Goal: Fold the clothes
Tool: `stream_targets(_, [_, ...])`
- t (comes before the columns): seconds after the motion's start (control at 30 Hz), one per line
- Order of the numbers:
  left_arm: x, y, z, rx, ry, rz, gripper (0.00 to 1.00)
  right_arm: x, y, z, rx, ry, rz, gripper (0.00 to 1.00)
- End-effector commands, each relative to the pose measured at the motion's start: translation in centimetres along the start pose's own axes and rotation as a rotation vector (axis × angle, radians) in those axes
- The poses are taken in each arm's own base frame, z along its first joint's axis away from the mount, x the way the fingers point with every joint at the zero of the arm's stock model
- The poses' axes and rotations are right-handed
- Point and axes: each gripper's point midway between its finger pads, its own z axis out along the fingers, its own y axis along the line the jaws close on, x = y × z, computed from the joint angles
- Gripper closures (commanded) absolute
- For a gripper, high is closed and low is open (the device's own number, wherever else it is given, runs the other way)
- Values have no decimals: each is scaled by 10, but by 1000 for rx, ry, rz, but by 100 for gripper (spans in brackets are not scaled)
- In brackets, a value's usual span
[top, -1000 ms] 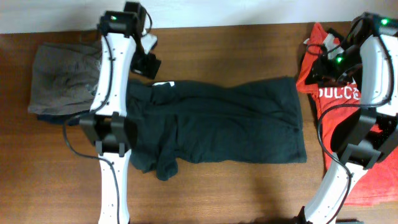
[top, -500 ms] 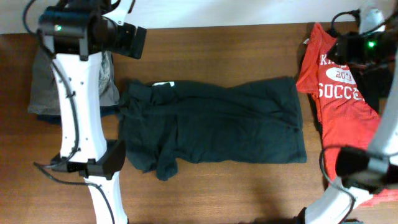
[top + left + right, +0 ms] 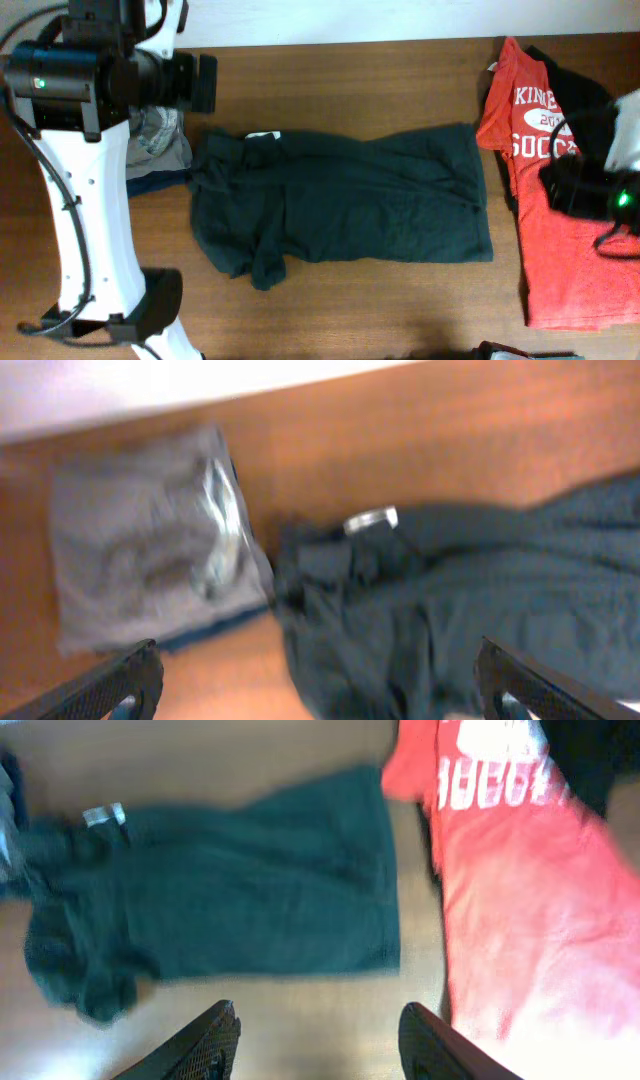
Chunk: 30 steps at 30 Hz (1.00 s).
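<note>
Bench stock, as you see it:

1. Bench (image 3: 380,80): brown wood, with a pale wall along its far edge.
2. Green shirt (image 3: 340,200): dark, and spread open across the middle of the bench with its length running left to right. The collar end points to the left edge and shows a white label (image 3: 262,135) on the far side. The hem points to the right edge. The left part is rumpled, and one bunched fold juts toward the near edge. It is not yet folded.
3. Red shirt (image 3: 560,230): lies flat along the right edge, with its white lettering toward the far edge. Its left side is just beside the green shirt's hem; you cannot tell whether they touch.
4. Black garment (image 3: 570,80): sits at the far right corner, partly under the red shirt.
5. Grey pile (image 3: 140,550): folded and near the far left corner, just beside the green shirt's collar end. The wrist view of it is blurred. From overhead the left arm (image 3: 80,200) covers most of it.
6. Left end effector (image 3: 320,695): raised over the left end of the bench, fingers spread wide, holding nothing.
7. Right end effector (image 3: 318,1050): raised over the right part of the bench, fingers apart, with nothing between them.
</note>
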Motion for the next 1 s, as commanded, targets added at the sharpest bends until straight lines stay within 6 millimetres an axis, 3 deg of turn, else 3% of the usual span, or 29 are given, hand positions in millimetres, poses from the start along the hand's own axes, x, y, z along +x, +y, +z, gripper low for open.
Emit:
stream_targets(0.0, [38,-7,19,27,154,-74,1,42,-9,27,15,144,56,43])
stream_targets(0.2, [100,-14,59,32,410,-152,1,98,-16,67,0,340,107,43])
stream_targets(0.43, [176,-32,120,23,660,-197,3,139,-27,125,-10,462,179,42])
stream_targets(0.53, [212,-46,144,57,745,-220,6,144,-22,142,-56,458,214,42])
stream_targets(0.67, [256,-60,164,99,832,-265,9,144,-25,147,-45,457,236,42])
stream_targets(0.83, [301,-65,178,98,876,-308,9,139,-32,153,-2,449,282,43])
stream_targets(0.97, [323,-67,180,89,867,-330,11,133,-36,160,14,433,315,43])
